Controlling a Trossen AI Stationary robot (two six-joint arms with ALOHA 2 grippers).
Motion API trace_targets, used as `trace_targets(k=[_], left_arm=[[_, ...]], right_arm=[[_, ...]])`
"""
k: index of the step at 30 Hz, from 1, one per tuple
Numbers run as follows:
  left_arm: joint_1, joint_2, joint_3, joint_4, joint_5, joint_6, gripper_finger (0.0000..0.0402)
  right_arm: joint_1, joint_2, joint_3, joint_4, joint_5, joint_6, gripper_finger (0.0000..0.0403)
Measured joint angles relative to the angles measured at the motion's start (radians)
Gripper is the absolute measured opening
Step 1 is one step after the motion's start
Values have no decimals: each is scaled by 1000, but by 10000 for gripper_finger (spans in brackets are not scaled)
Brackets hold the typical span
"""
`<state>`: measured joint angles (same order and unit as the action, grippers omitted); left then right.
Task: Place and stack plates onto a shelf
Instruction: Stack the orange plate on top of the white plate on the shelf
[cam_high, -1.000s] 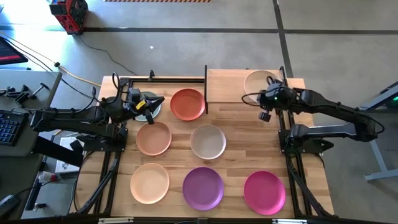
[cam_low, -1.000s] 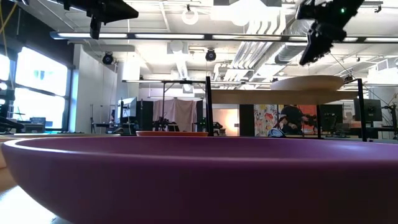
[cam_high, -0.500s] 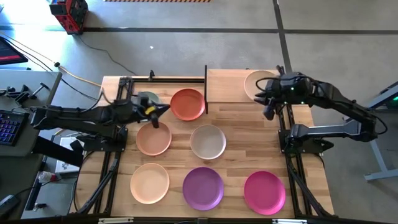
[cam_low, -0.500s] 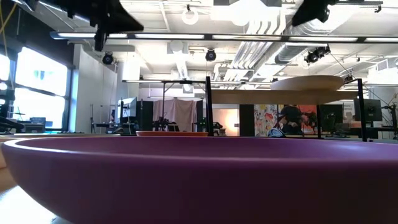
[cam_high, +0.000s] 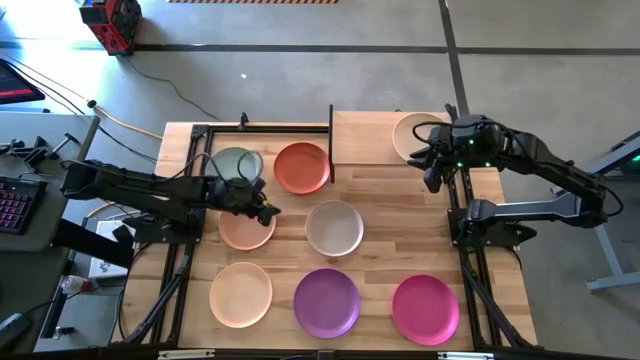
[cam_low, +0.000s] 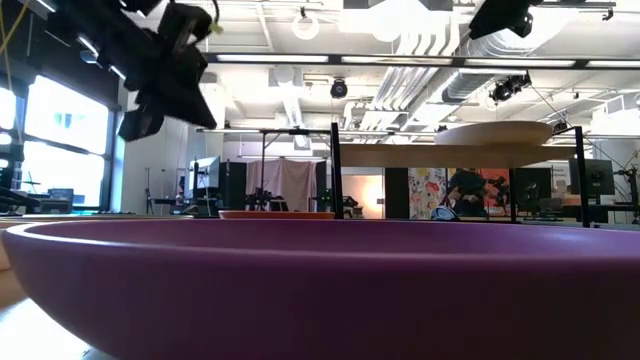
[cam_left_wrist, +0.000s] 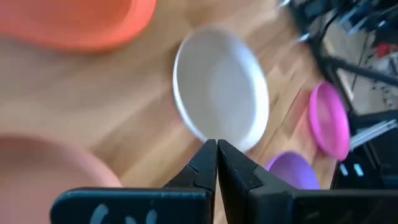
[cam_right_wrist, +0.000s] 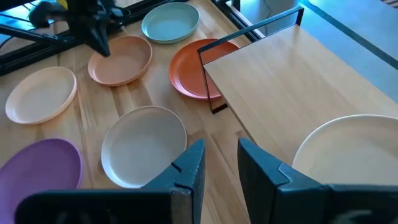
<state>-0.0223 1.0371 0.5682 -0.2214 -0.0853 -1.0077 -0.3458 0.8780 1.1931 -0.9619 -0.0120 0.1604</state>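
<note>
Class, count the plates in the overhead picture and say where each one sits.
8. One cream plate on the shelf. Seven on the tabletop: sage green, terracotta, tan, off-white, pale peach, purple, magenta. None looks hidden.

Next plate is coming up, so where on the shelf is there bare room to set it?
The shelf is bare from its left edge to the cream plate at its right end, where the right gripper hovers. That end is crowded.

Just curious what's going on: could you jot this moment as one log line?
shelf: one cream plate | table: seven plates | left gripper: shut, empty, over tan plate | right gripper: open, empty, beside shelf
</note>
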Motion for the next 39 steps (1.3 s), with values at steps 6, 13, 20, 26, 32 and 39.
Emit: trace_targets(k=[6, 13, 20, 26, 32, 39], left_arm=[[-42, 63, 0, 16, 25, -131, 3], [-74, 71, 0, 121, 47, -133, 3], [-81, 110, 50, 234, 49, 100, 3], [-28, 173, 141, 211, 7, 392, 3], [89, 231, 242, 133, -29, 697, 3], [215, 269, 279, 79, -31, 977, 3]], right_arm=[[0, 0, 0, 0, 0, 35, 74], [0, 8, 0, -2, -23, 129, 74], [0, 33, -1, -20, -26, 129, 74], [0, 61, -2, -35, -26, 141, 74], [13, 85, -2, -51, -31, 153, 74], [72, 101, -2, -51, -30, 146, 74]])
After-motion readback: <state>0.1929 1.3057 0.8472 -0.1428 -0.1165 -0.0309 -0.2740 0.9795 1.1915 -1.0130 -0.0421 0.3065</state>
